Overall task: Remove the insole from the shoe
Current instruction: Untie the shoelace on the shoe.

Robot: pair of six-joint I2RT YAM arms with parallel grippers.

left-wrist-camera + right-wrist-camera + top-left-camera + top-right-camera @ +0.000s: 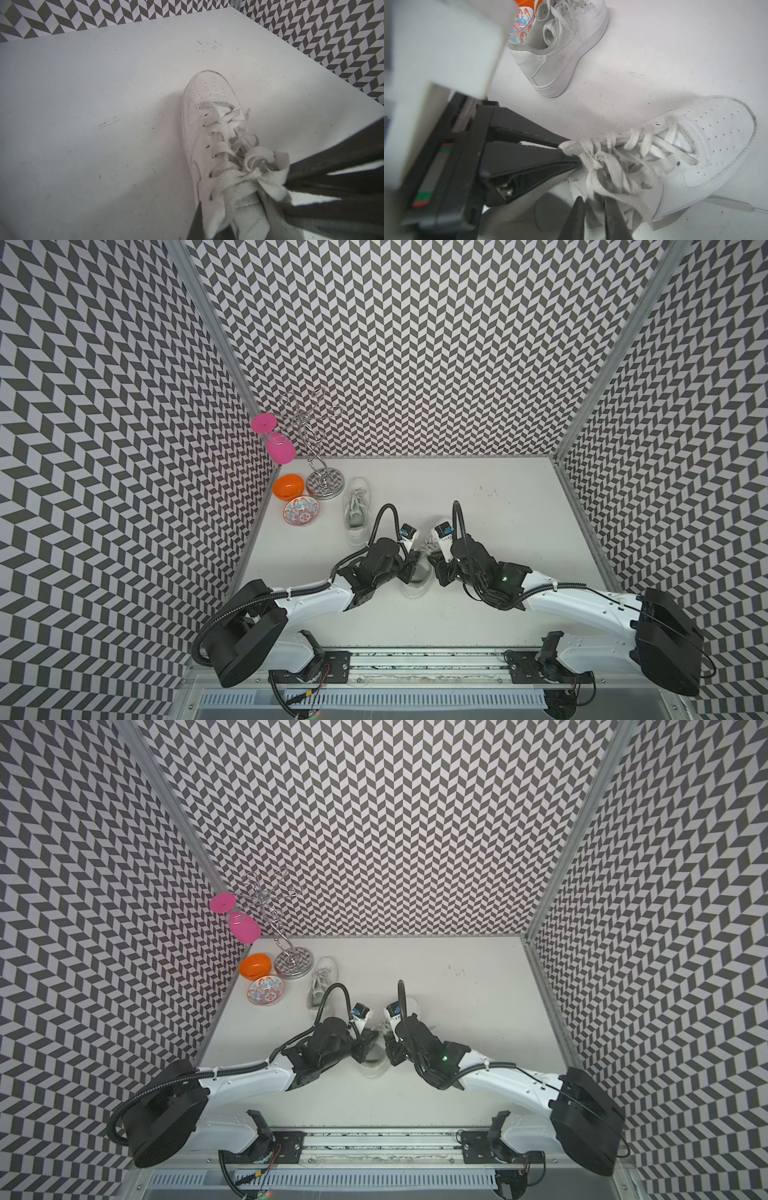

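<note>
A white lace-up shoe (pixel 415 590) (pixel 374 1068) stands near the table's front middle, toe pointing away (pixel 207 93) (pixel 708 143). My left gripper (pixel 409 562) (pixel 209 228) is shut on one lace flap beside the shoe's opening. From the opposite side, my right gripper (pixel 433 563) (pixel 595 218) is still part open, with lace between its fingers. Only the left one holds the shoe. The insole (pixel 548 214) lies inside the shoe; only its grey heel end shows through the opening.
A second white shoe (pixel 356 510) (pixel 560 52) stands behind and to the left. Further back left are a patterned bowl (pixel 301 511), an orange bowl (pixel 287 486), a wire rack (pixel 325 484) and a pink glass (pixel 280 448) hanging on it. Patterned walls enclose three sides.
</note>
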